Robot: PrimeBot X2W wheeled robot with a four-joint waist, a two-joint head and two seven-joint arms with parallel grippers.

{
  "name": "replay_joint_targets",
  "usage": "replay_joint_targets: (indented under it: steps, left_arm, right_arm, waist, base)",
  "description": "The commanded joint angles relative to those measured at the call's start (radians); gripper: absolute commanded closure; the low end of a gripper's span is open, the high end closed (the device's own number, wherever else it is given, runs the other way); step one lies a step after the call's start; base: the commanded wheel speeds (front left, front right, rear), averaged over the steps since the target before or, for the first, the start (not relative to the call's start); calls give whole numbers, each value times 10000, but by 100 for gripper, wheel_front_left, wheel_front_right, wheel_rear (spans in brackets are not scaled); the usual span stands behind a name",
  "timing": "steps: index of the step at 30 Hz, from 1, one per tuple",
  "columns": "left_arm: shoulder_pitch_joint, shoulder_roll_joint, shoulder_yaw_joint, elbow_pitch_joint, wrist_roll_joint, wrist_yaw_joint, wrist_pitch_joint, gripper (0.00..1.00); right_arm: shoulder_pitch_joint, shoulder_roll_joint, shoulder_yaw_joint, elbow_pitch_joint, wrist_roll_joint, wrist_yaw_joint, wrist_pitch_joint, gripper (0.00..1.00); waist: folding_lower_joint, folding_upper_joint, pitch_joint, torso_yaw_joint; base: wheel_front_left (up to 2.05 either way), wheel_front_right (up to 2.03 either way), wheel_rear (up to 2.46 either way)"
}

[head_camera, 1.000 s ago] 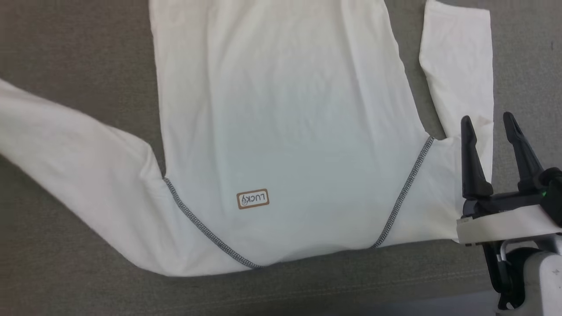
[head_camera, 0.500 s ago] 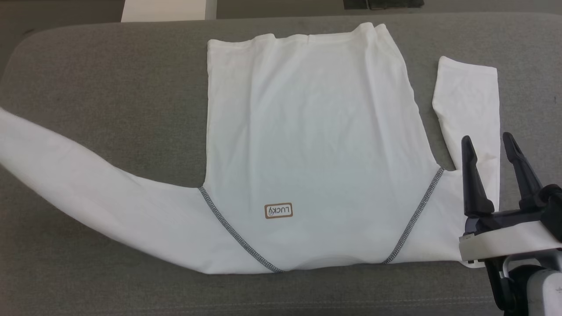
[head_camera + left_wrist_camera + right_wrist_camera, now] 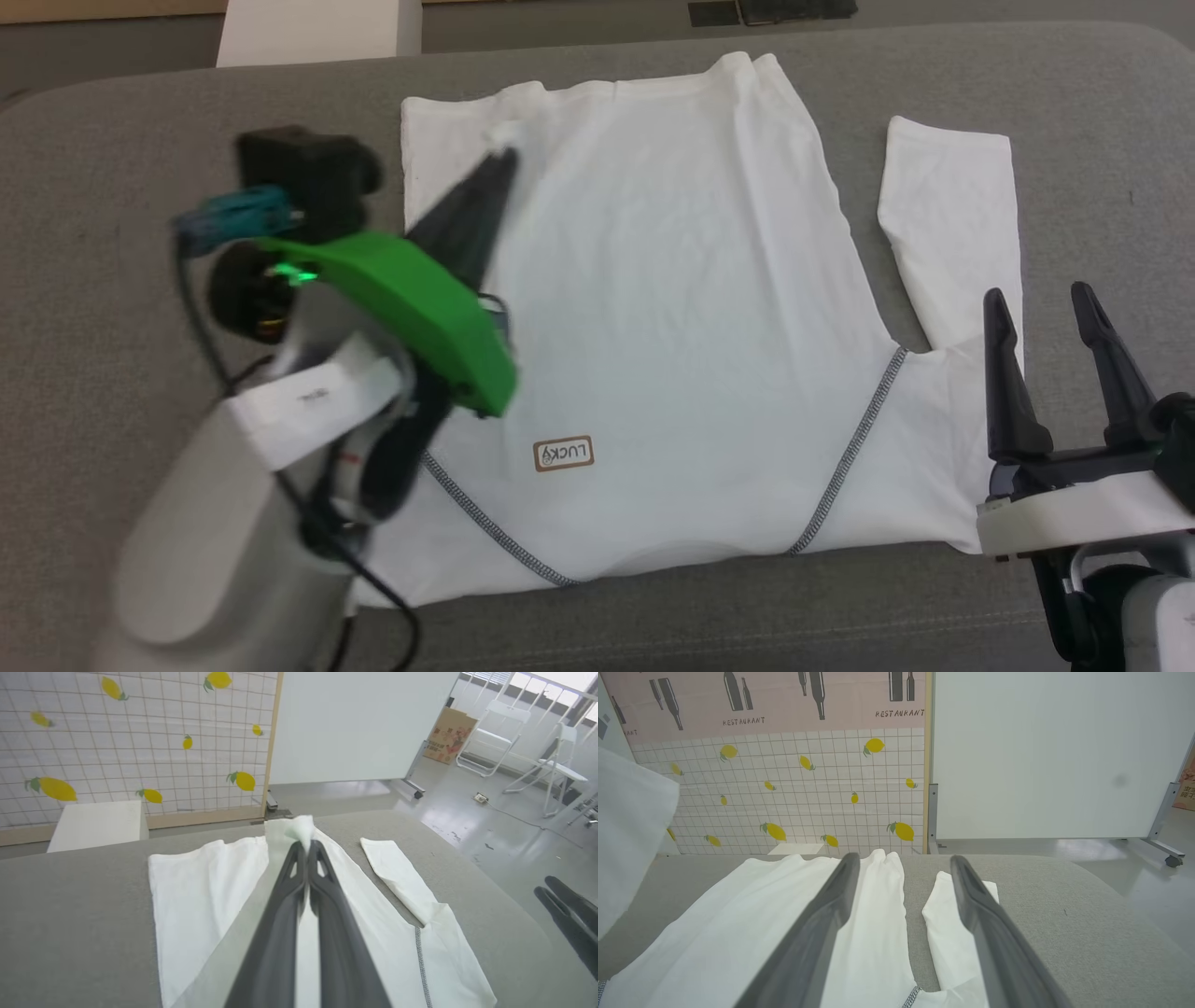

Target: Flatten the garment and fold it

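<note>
The garment (image 3: 672,308), a white shirt with grey seam stitching and a small brown label, lies spread on the grey padded table (image 3: 140,140). My left gripper (image 3: 505,154) is shut on the end of its left sleeve (image 3: 294,828), held above the shirt's body near the far hem. That sleeve runs back under the fingers across the body. The other sleeve (image 3: 948,215) lies folded up beside the body on the right. My right gripper (image 3: 1036,291) stands open over that sleeve's shoulder end, nothing between its fingers (image 3: 822,924).
A white box (image 3: 317,28) stands beyond the table's far edge. Behind it are a lemon-patterned tiled wall (image 3: 117,742) and a white panel on wheels (image 3: 1055,751). Folding chairs (image 3: 495,732) stand on the floor far to the right.
The head camera has shifted. The left sleeve, earlier stretched out to the left, is now drawn over the shirt's body in my left gripper. The right gripper has stayed where it was.
</note>
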Motion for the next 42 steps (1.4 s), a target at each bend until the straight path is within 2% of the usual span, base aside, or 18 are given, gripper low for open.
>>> replay_joint_targets:
  steps: [1, 7, 11, 14, 20, 24, 32, 42]
  left_arm:
    - [-307, -461, -354, 365, 100, -141, -143, 100]
    - [-993, -2112, -2013, 2483, 243, -901, -396, 100]
    - [-1296, -2900, -2723, 3967, 322, -1398, -740, 100]
    - [-1574, -3246, -3146, 5026, 383, -1684, -1056, 100]
    - [-2287, -3520, -3685, 6708, 294, -1874, -1822, 100]
    - [-2685, -3542, -4417, 7153, -235, -2025, -2083, 100]
    - [-3423, -3546, -6280, 8101, -1314, -1758, -2662, 100]
    - [-3948, -3547, -7399, 9210, -2293, -1491, -3249, 100]
  right_arm:
    - [40, 9, 65, -24, 62, -15, 6, 0]
    - [-154, 9, 125, 85, 163, -15, -89, 0]
    - [-214, 9, 169, 213, 238, -15, -177, 0]
    - [-310, 9, 215, 312, 307, -15, -271, 0]
    - [-562, 9, 497, 587, 457, -15, -475, 0]
    - [-687, 9, 647, 831, 602, -15, -644, 0]
    - [-1069, 9, 1173, 1562, 943, -15, -1116, 0]
    - [-1425, 9, 1471, 2192, 1151, -15, -1571, 0]
  waist:
    - [1, 0, 138, -203]
    - [1, 0, 467, -715]
    - [1, 0, 702, -992]
    - [1, 0, 885, -1190]
    - [1, 0, 1259, -1667]
    - [1, 0, 1471, -1987]
    - [1, 0, 1950, -2882]
    - [1, 0, 2397, -3582]
  base:
    - [0, 0, 0]
    - [0, 0, 0]
    - [0, 0, 0]
    - [0, 0, 0]
    - [0, 0, 0]
    - [0, 0, 0]
    - [0, 0, 0]
    - [0, 0, 0]
